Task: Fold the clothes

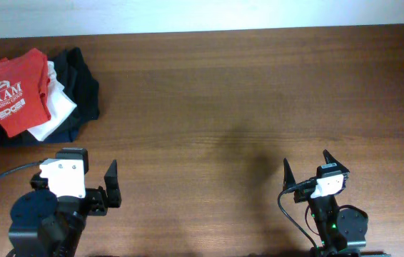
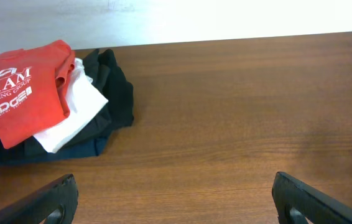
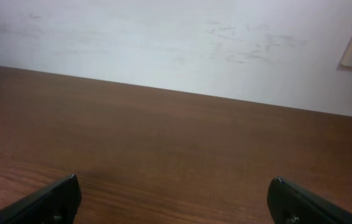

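At the near edge of the table (image 1: 209, 93), the left arm is raised high, the right arm lower. The left gripper (image 2: 175, 182) sits at seven o'clock and the right gripper (image 1: 305, 163) at five. Each points toward the far edge with its jaws spread wide apart above the wood. A black cable (image 1: 286, 208) loops beside the right arm's base. Farther off, at ten o'clock on the table, the red T-shirt (image 1: 13, 96) lies roughly folded, white lettering up. It rests on a white garment (image 1: 59, 107) and dark garments (image 1: 81, 78). The pile is at eleven o'clock from the left gripper and well apart from it. A pale wall (image 3: 163, 43) stands beyond.
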Controlling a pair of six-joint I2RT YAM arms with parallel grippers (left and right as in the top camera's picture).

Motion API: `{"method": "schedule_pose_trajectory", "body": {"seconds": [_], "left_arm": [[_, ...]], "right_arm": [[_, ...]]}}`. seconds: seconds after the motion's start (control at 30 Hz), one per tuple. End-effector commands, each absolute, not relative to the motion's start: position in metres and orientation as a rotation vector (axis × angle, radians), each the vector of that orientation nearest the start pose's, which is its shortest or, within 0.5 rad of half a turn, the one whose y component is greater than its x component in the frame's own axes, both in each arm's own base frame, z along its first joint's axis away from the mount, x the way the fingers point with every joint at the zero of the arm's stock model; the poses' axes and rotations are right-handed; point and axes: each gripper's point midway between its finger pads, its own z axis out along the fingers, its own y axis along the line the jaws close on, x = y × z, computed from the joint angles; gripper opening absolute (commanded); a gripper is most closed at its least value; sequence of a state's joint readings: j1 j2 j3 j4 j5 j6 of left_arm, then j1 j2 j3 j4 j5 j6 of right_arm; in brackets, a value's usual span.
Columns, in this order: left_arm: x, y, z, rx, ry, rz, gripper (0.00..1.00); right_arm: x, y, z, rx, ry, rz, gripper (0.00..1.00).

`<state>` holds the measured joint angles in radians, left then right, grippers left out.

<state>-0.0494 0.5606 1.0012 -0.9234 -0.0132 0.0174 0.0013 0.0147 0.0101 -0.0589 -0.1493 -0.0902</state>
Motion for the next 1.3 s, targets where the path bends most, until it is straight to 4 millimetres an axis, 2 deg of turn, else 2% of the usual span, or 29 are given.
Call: {"method": "schedule_pose_trajectory", "body": {"seconds": [0.0,0.1,0.2,0.27,0.33,0.47,0.53,0.63,0.67,1.27], "left_arm": [[0.197,-0.005,0.311,0.044,1.983,-0.001,0.99],[0.184,-0.005,0.31,0.042,1.94,-0.002,0.99],[0.181,-0.003,0.275,0.038,1.942,0.013,0.99],[0.192,-0.003,0.244,0.037,1.904,0.01,0.99],[0.21,-0.004,0.227,0.033,1.804,0.006,0.99],[0.236,-0.005,0.216,0.019,1.537,0.002,0.99],[0.243,-0.004,0.213,0.014,1.447,0.002,0.99],[0.246,-0.004,0.153,0.023,1.662,0.006,0.99],[0.246,-0.006,0.16,0.027,1.634,-0.001,0.99],[0.246,-0.006,0.157,0.027,1.649,0.0,0.99]], "right_arm": [[0.244,0.028,0.159,-0.205,1.622,0.061,0.98],[0.244,0.028,0.159,-0.205,1.622,0.061,0.98],[0.244,0.028,0.159,-0.205,1.622,0.061,0.99],[0.244,0.028,0.159,-0.205,1.622,0.061,0.99],[0.244,0.028,0.159,-0.205,1.622,0.061,0.99],[0.244,0.028,0.159,-0.205,1.622,0.061,0.99],[0.244,0.028,0.159,-0.205,1.622,0.061,0.99],[0.244,0.028,0.159,-0.205,1.622,0.061,0.99],[0.244,0.028,0.159,-0.205,1.622,0.061,0.99],[0.244,0.028,0.159,-0.205,1.622,0.061,0.99]]}}
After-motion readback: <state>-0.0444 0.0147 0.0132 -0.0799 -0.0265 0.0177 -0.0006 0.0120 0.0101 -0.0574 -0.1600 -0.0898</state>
